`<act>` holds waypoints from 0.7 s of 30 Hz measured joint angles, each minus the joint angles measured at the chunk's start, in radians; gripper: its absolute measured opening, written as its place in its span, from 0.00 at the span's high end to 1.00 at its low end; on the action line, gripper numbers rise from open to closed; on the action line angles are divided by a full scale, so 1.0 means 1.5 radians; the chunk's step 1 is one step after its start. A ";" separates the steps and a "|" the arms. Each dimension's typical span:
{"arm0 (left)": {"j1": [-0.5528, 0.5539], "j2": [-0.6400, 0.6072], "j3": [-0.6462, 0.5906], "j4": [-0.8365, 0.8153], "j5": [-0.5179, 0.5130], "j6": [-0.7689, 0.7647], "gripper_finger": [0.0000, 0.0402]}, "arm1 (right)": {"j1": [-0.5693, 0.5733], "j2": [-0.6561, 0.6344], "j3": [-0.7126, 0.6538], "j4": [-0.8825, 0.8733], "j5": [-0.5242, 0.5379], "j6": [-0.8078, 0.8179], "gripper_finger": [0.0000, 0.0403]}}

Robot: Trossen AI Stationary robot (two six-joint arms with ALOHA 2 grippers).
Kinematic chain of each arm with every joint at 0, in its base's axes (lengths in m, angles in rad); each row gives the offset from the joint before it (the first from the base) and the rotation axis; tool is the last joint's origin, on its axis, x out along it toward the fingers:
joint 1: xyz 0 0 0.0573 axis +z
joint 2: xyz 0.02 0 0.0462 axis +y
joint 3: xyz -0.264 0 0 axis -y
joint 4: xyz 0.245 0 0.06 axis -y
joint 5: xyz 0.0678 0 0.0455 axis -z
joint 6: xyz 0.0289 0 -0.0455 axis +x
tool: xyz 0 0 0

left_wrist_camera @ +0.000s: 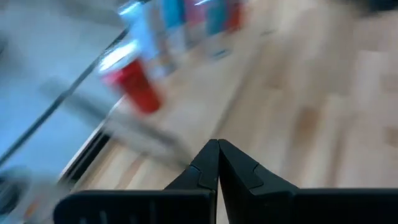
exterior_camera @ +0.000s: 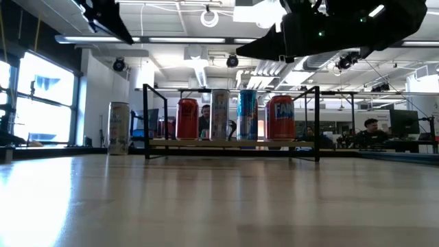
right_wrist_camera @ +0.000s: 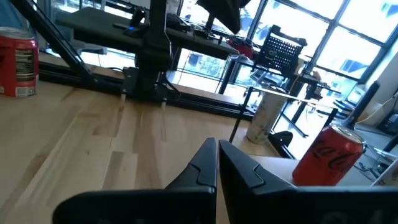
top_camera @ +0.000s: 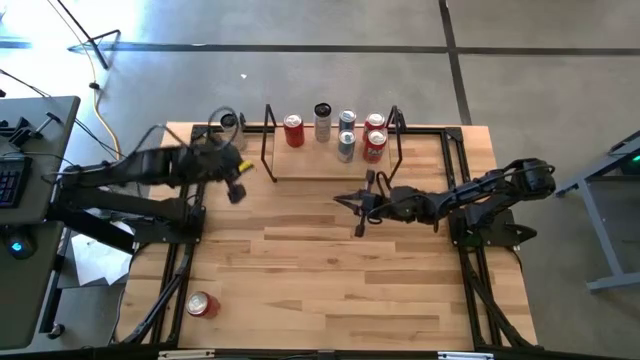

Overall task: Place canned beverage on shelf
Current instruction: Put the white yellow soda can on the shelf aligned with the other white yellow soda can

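Note:
The shelf [top_camera: 330, 172] is a low wooden board with black rod ends at the table's far edge; it also shows in the low view [exterior_camera: 233, 144]. Several cans stand upright on it, red [top_camera: 293, 131], silver [top_camera: 322, 121] and blue ones. A silver can [top_camera: 228, 122] stands on the table left of the shelf. A red can [top_camera: 202, 305] stands near the table's front left corner. My left gripper [top_camera: 237, 190] is shut and empty, above the table left of the shelf. My right gripper [top_camera: 358, 207] is shut and empty, in front of the shelf.
Black rails run along the table's left [top_camera: 180, 270] and right [top_camera: 480, 280] sides. A desk with a keyboard [top_camera: 20, 170] stands left of the table. Bare wood [top_camera: 330, 280] lies between the shelf and the table's near edge.

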 joint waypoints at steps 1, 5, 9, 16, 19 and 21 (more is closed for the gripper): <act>0.026 0.009 0.020 -0.035 -0.007 -0.018 1.00 | 0.000 0.000 0.000 0.000 0.000 -0.005 1.00; 0.150 0.062 0.099 -0.140 -0.001 -0.030 1.00 | -0.005 0.000 0.000 0.008 0.000 -0.024 1.00; 0.281 0.146 0.175 -0.206 0.069 0.010 1.00 | -0.010 0.000 0.001 0.012 0.000 -0.031 1.00; 0.427 0.325 0.313 -0.282 0.167 0.067 0.96 | -0.012 0.000 0.001 0.009 -0.005 -0.036 1.00; 0.463 0.392 0.359 -0.330 0.135 0.084 0.92 | -0.012 0.000 0.001 -0.001 -0.005 -0.036 1.00; 0.480 0.427 0.382 -0.360 0.114 0.090 0.87 | -0.012 0.000 0.001 -0.013 -0.005 -0.036 1.00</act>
